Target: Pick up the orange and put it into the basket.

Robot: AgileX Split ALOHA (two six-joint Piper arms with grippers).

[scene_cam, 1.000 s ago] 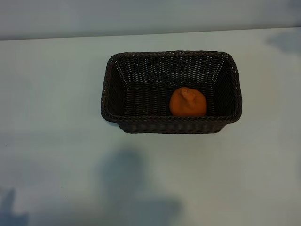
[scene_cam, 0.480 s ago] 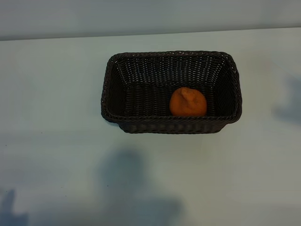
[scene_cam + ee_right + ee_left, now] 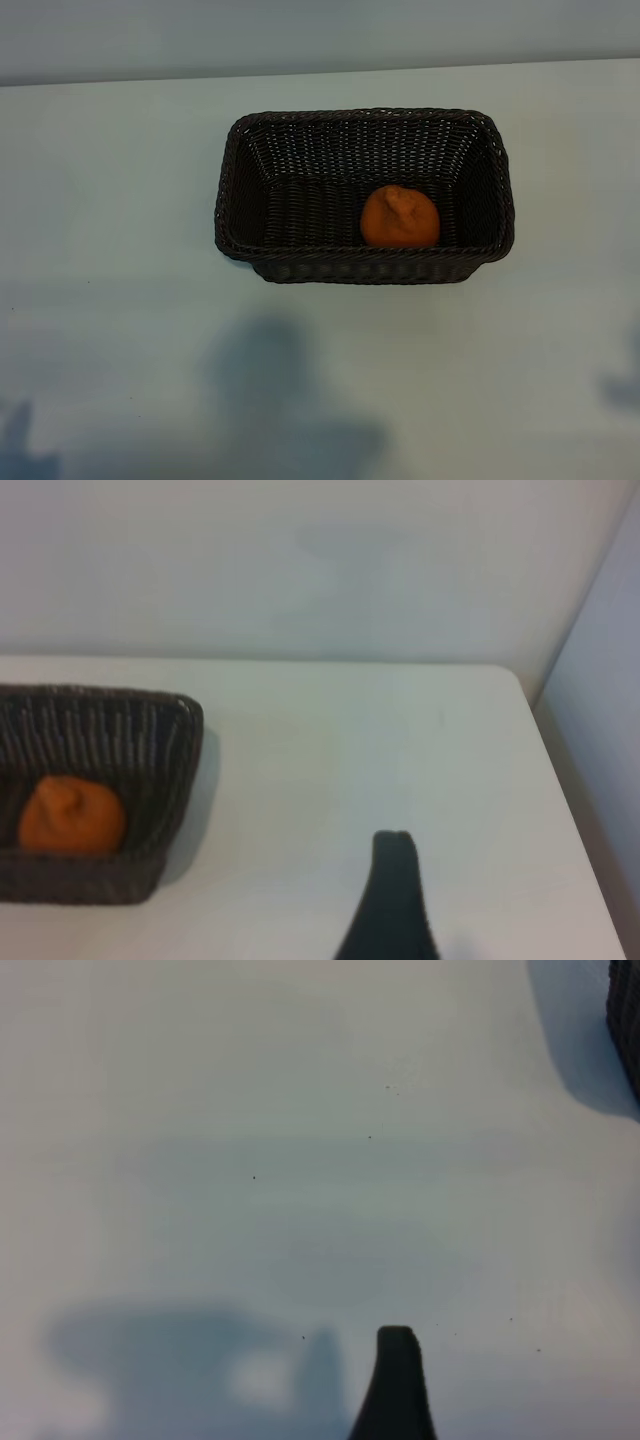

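Note:
The orange [image 3: 399, 217] lies inside the dark woven basket [image 3: 232, 200], toward its right end and front wall. The right wrist view shows the same orange [image 3: 72, 815] in the basket [image 3: 185, 745], well off to the side of my right arm. Of my right gripper only one dark fingertip [image 3: 394, 880] shows, over bare table, with nothing in it. My left gripper likewise shows a single fingertip [image 3: 397, 1360] above bare table, holding nothing, with a corner of the basket [image 3: 626, 1020] at the picture's edge. Neither arm appears in the exterior view.
The pale table [image 3: 120, 300] spreads on all sides of the basket. Its far edge meets a wall [image 3: 320, 35]. In the right wrist view the table's side edge [image 3: 565, 780] runs close to my right gripper. Soft arm shadows lie along the table's front.
A shadow at the exterior view's right edge has slid from the far corner toward the front of the table. The orange and basket have not moved.

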